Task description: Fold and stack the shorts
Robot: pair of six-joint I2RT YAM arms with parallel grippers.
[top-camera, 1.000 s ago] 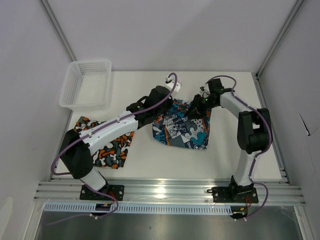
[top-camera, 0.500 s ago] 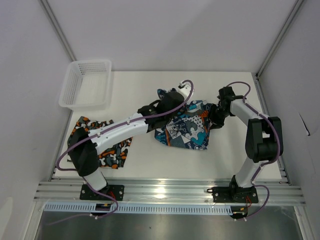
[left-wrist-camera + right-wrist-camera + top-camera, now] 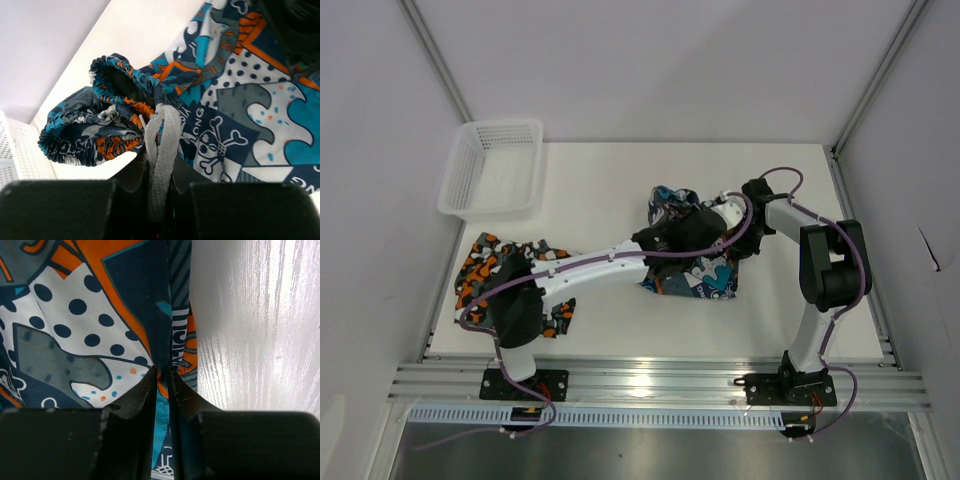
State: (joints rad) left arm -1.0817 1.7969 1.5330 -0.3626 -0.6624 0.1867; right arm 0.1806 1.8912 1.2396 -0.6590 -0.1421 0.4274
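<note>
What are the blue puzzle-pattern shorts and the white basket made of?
The teal-blue printed fabric shorts look like thin, matte woven cloth: they wrinkle and bunch up. The white mesh basket seems to be hard plastic, judging by its stiff grid walls.

Two shorts (image 3: 708, 283), one basket (image 3: 490, 172).

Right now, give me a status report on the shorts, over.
Left gripper shut on the drawstring of the teal shorts, waistband bunched. Right gripper shut on their side edge. Camouflage shorts apart at near left, unstacked. Nothing in the way.
</note>
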